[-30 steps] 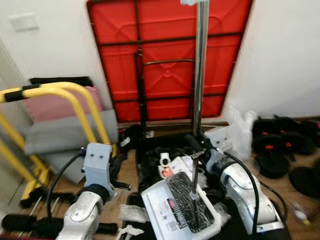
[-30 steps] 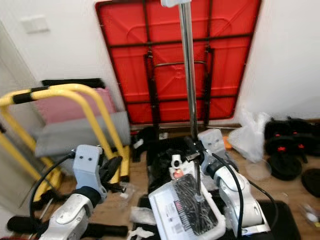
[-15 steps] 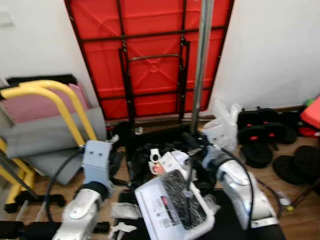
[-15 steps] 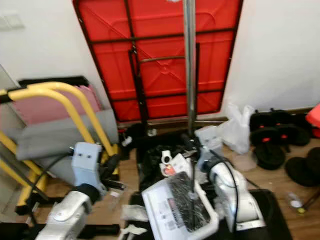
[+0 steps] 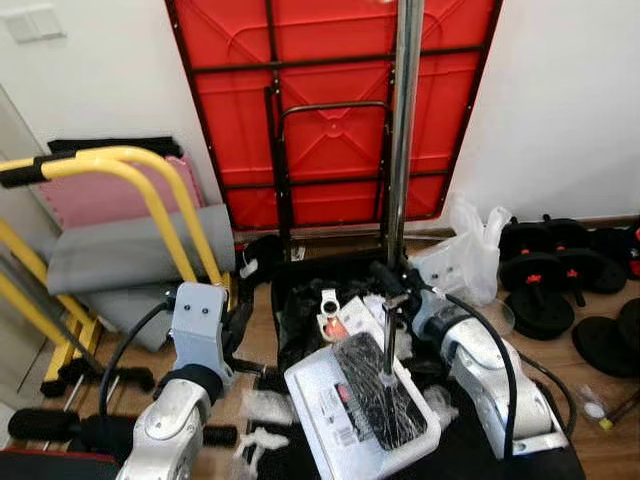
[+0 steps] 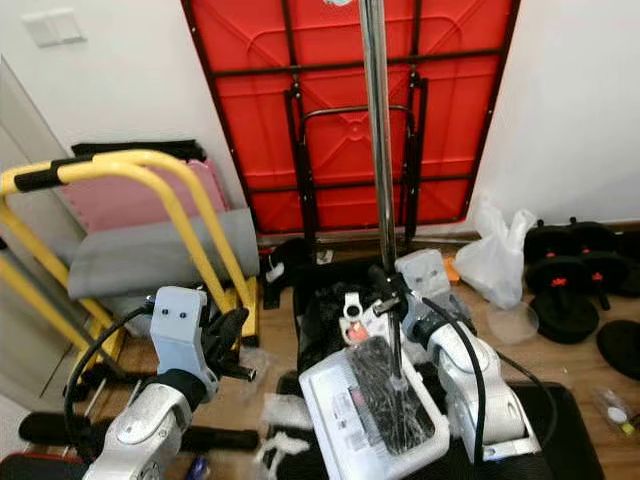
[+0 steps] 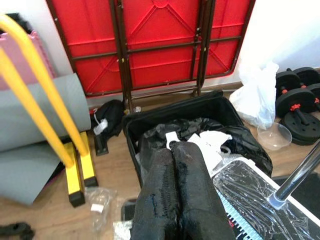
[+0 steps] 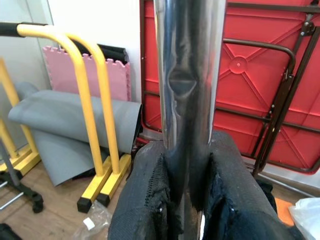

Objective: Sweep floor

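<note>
- While the right gripper [image 8: 186, 200] clamps its two black fingers [image 8: 145, 205] on either side of the broom's chrome handle [image 5: 403, 130], the sweeping proper looks barely begun: scraps of clear wrapping [image 5: 262, 405] and white paper bits [image 5: 255, 442] lie on the wood floor [image 6: 275, 350] at the lower centre of the left eye view, uncollected.
- Left gripper [image 7: 175, 195]: fingers pressed together with nothing between them, poised near the lower centre of the left wrist view and aimed toward the open black suitcase [image 7: 150, 122]; it takes no part in the grip on the broom.
- Broom head [image 5: 382, 392]: a dark bristle pad under clear film, lying on or just above a white board-like tray [image 5: 325, 405] at the lower centre of the left eye view, between the two silver arms. Whether it touches the tray cannot be told.
- Long axis of the broom: close to vertical. The handle rises from the head, passes through the right gripper just above the middle of the frame, and leaves by the top edge in front of the red folded table [image 5: 330, 90].
- Pointing: head down toward the floor, free end of the handle up.
- Remaining work, as a judgement: bringing the head down to bare floor and drawing the loose litter together; the crowded surroundings, with yellow bars [image 5: 150, 200] at left and dumbbells [image 5: 540, 275] at right, leave little room.
</note>
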Robot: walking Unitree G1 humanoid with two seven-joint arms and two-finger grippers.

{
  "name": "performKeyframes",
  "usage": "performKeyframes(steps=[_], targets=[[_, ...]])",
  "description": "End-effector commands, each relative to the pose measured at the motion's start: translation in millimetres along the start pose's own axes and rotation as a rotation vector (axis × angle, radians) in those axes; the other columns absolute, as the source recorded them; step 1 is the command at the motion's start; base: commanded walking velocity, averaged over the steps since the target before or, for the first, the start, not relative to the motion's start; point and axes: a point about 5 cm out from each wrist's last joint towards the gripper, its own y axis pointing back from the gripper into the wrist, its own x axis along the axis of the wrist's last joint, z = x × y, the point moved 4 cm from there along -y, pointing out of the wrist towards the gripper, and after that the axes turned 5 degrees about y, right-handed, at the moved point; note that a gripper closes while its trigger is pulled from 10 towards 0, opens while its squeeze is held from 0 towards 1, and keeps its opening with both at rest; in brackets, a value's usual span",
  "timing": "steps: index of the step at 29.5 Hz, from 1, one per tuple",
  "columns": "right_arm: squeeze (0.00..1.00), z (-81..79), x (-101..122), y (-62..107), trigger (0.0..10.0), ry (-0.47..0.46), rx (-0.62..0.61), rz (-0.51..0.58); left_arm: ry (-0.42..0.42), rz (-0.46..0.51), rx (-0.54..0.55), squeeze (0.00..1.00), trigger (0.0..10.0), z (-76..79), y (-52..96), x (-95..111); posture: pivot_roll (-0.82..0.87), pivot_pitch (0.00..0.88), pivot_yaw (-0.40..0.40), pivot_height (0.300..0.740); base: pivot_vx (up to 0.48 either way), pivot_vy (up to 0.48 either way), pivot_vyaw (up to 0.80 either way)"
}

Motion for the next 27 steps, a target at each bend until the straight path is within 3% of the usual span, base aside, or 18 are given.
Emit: performKeyframes(steps=[1,6,15,27], targets=[[0.0,-0.6,15.0,-3.5,10.0,0.006,0.001,0.057,-0.014,-0.021,0.044,0.0,10.0,-5.2,1.7,-4.4,-0.12,0.0,0.022,0.74,-0.259,0.0,0.0],[0.0,-0.2,13.8,-4.4,10.0,0.027,-0.002,0.048,-0.015,-0.021,0.044,0.0,10.0,-5.0,1.3,-4.0,-0.12,0.0,0.021,0.74,-0.259,0.0,-0.64],[0.0,0.0,14.4,-5.0,10.0,0.013,-0.004,0.054,-0.016,-0.019,0.045,0.0,10.0,-5.0,0.3,-3.0,-0.12,0.0,0.022,0.74,-0.256,0.0,0.0],[0.0,3.1,15.6,-6.0,10.0,0.021,-0.03,0.055,-0.037,0.0,0.028,0.0,10.0,-4.5,0.4,1.2,-0.12,0.0,0.022,0.74,0.0,0.0,0.0]])
